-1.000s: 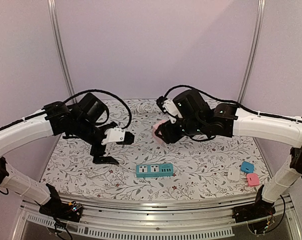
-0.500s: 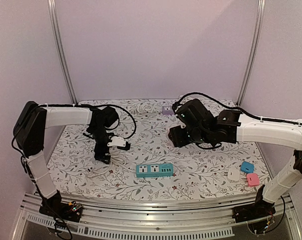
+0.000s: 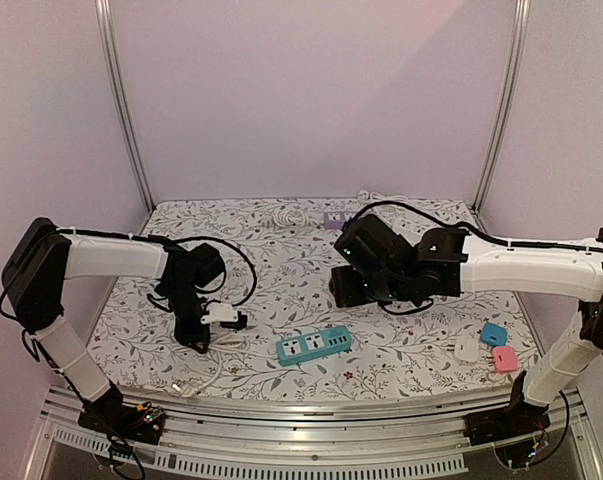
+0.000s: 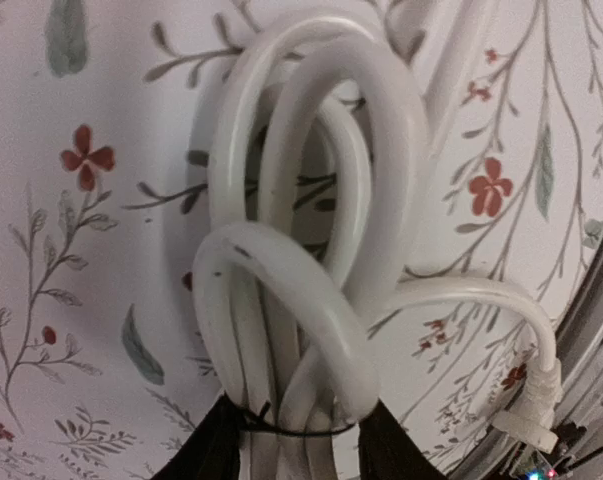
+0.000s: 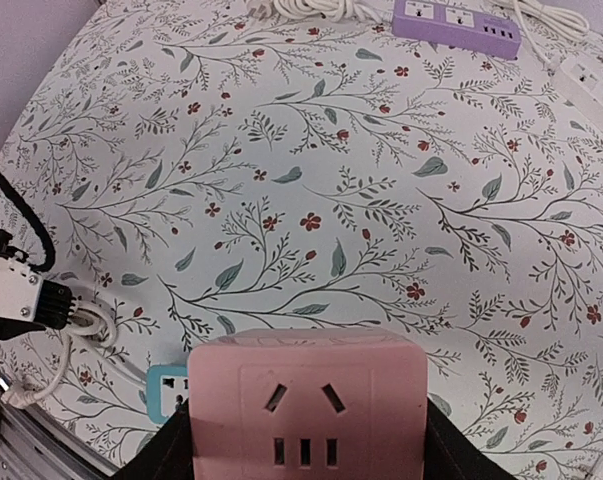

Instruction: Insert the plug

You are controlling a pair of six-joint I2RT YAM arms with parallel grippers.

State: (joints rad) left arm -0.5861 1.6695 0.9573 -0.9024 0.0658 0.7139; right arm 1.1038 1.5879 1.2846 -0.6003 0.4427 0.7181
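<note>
A coiled bundle of white cable, bound with a thin black tie, fills the left wrist view. My left gripper is part open around its lower end, one black finger on each side. From above, this gripper is down on the table left of the teal power strip. The cable's white plug lies loose near the front rail. My right gripper is shut on a pink socket cube, whose socket face looks at the camera, and hovers above mid-table.
A purple power strip and a white cable lie at the back. Blue, white and pink adapters sit at the right front. The metal front rail runs just in front of the loose plug.
My left arm dropped to the table's front left and its jaws partly closed around the white cable bundle. The teal strip turned slightly. The right arm drifted a little right and lower with the pink cube.
</note>
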